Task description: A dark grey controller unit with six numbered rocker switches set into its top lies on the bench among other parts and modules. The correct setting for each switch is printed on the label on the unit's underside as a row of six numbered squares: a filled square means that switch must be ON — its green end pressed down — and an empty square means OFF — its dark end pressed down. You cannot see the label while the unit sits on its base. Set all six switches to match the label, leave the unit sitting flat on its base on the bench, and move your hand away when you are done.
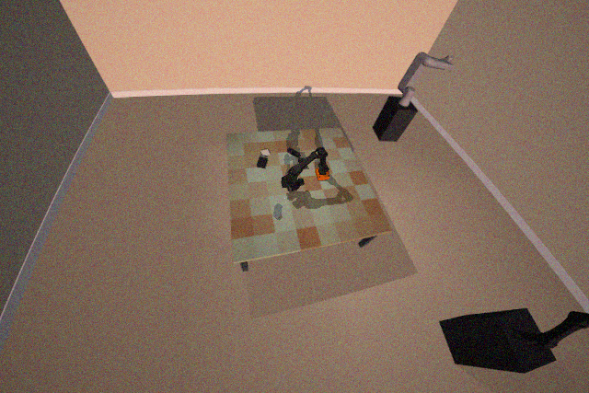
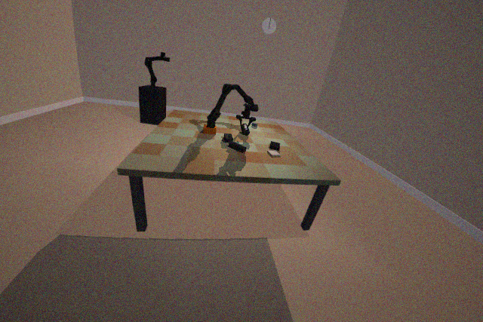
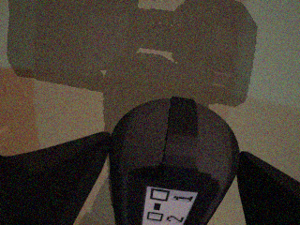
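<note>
The dark grey controller unit (image 3: 141,141) (image 2: 244,130) is held between the fingers of my gripper (image 3: 175,151), above the bench, with its rounded end in the wrist view. Its underside faces the wrist camera. The white label (image 3: 179,206) is partly visible: outlined, empty squares stand beside numbers 1 and 2, with a small dark mark between them. The rest of the label is cut off by the frame's lower edge. The rocker switches are hidden. In the top view, the arm hides the unit.
A dark bar (image 1: 293,153) (image 2: 236,147) lies near a dark block (image 2: 227,137). A black box (image 1: 261,161) (image 2: 274,145) stands beside a white part (image 1: 264,153) (image 2: 273,153). A blue-grey part (image 1: 277,211) (image 2: 254,125) lies on the other side of the arm. The arm's base is orange (image 1: 323,176) (image 2: 209,129).
</note>
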`<state>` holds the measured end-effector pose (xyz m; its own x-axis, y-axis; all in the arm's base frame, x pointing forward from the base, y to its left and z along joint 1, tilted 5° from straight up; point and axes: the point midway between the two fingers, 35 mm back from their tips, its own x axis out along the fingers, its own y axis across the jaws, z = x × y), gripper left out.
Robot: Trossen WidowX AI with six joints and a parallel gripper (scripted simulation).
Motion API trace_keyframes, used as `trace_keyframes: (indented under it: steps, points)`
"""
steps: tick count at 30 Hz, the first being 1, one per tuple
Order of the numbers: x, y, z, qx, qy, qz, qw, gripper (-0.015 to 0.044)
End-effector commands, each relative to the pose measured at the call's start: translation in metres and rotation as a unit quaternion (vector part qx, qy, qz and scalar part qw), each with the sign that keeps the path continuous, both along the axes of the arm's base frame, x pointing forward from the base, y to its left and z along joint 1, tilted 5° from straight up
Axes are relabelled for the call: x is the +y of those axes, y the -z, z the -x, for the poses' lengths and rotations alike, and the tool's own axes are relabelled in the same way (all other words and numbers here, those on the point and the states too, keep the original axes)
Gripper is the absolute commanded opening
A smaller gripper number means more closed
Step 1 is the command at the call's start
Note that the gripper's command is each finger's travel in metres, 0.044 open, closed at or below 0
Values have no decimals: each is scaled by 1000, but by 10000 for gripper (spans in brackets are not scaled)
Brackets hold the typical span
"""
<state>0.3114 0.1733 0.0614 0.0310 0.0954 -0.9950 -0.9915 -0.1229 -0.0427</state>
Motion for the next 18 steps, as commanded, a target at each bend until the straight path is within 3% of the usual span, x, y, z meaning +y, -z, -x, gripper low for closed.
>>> trace_keyframes:
  steps: [1, 18]
  points:
    - [-2, -7, -2, -6, -1, -1, 1000, 336]
    - [-10, -19, -2, -6, -1, -1, 1000, 336]
